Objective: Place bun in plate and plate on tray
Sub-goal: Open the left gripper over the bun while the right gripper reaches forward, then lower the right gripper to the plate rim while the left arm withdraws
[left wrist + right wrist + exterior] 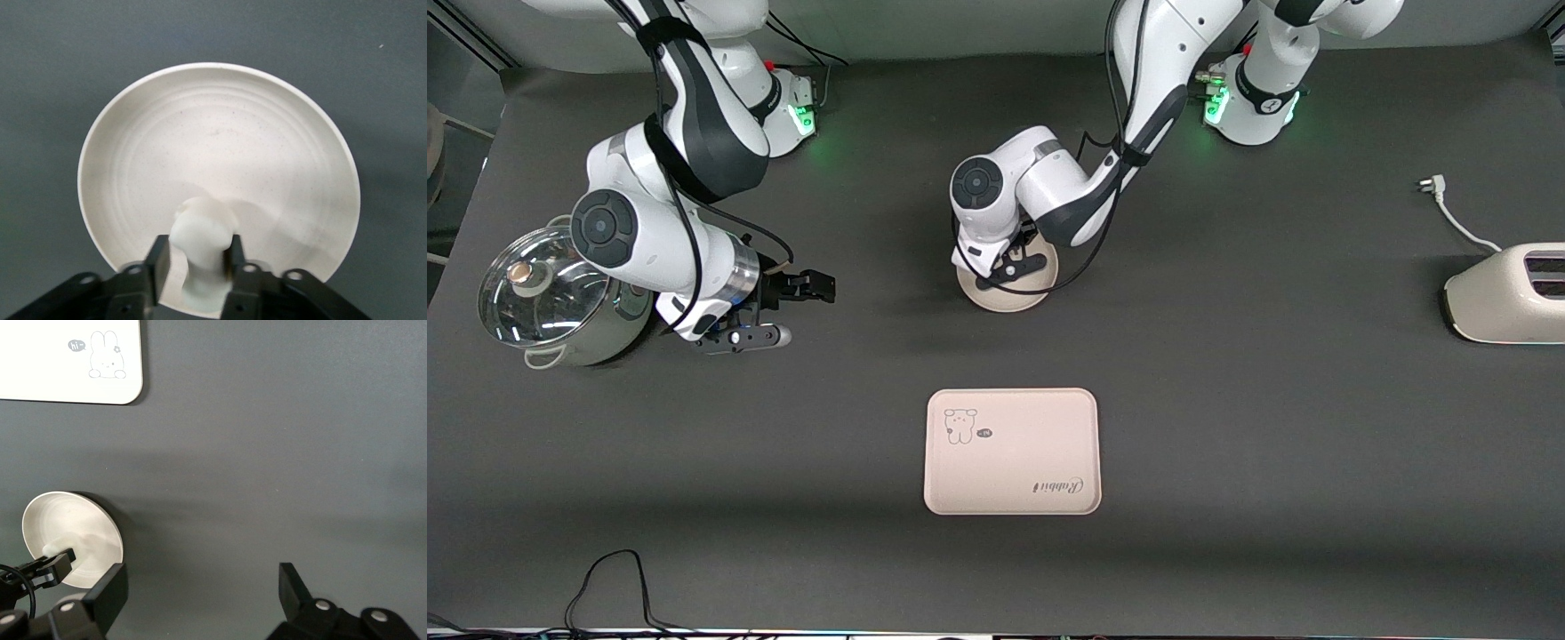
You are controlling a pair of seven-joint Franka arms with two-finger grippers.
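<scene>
The round cream plate point(1014, 300) point(220, 133) lies mid-table, farther from the front camera than the tray point(1011, 451) point(67, 367). My left gripper point(1009, 267) point(198, 243) hangs low over the plate's rim. The off-white bun point(200, 233) stands between its fingers, down on the plate. The jaws are open: a strip of plate shows between one finger and the bun's pinched waist. My right gripper point(809, 311) point(201, 577) waits open and empty above bare table toward the right arm's end. Its wrist view takes in the plate point(80, 520) off to one side.
A pale grey-green pot with a glass lid point(543, 298) stands at the right arm's end, beside the right gripper. A white toaster point(1507, 293) with its loose cord and plug point(1436, 187) sits at the left arm's end. A black cable point(614, 578) loops at the front edge.
</scene>
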